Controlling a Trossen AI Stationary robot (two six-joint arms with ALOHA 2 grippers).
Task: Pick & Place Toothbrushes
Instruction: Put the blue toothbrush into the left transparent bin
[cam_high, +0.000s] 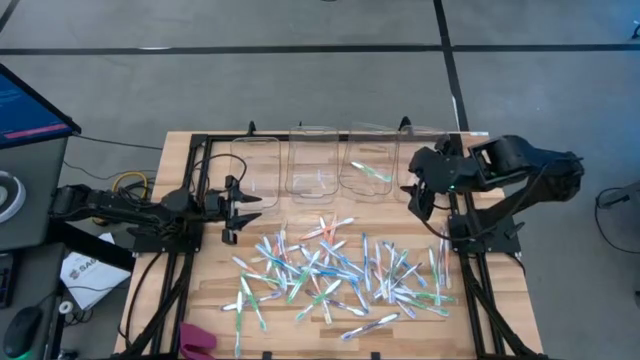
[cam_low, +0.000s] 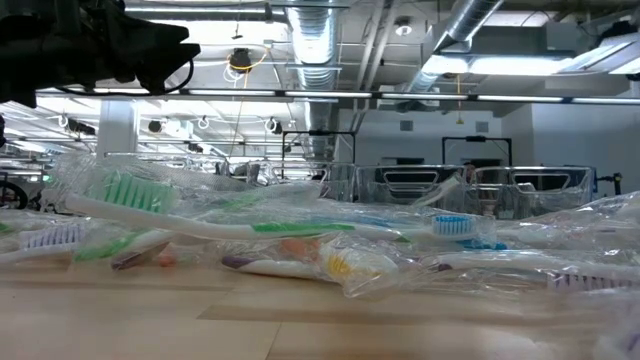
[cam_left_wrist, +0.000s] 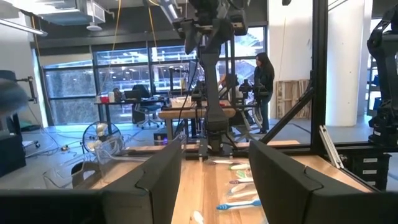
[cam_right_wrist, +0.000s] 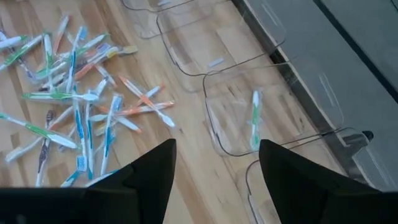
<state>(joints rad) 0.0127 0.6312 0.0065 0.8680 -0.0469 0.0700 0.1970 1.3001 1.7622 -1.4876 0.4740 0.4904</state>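
The wooden tabletop (cam_high: 200, 300) carries everything here, and it is laid out in two bands for sorting: a loose supply toward the near edge and receiving containers along the far edge. Along that far edge stands a row of clear plastic bins (cam_high: 312, 165), side by side and open at the top so a brush can be let fall in from above. One of them, the bin toward the right arm (cam_right_wrist: 273, 109), already holds a single green toothbrush (cam_right_wrist: 254, 121) lying flat on its floor; the others look empty from above. The scattered toothbrushes (cam_high: 340, 270), still in crinkly clear wrappers as the low view shows, lie crossed over one another in a wide heap between the two arms, so most of the task appears to be ahead. The right arm reaches in from its side with its elbow folded back, and the right gripper (cam_high: 420, 195) hangs above the tabletop just beside the bin row, tipped downward; its wrist view looks past parted, empty fingers (cam_right_wrist: 149, 171) at that bin and the edge of the heap, a pose that suits either a finished drop or a fresh reach. The left arm lies low and stretched out level along its side of the tabletop, the left gripper (cam_high: 235, 208) pointing inward across the table by the gap between heap and bins, its fingers (cam_left_wrist: 158, 171) likewise spread with nothing between them, apparently waiting.
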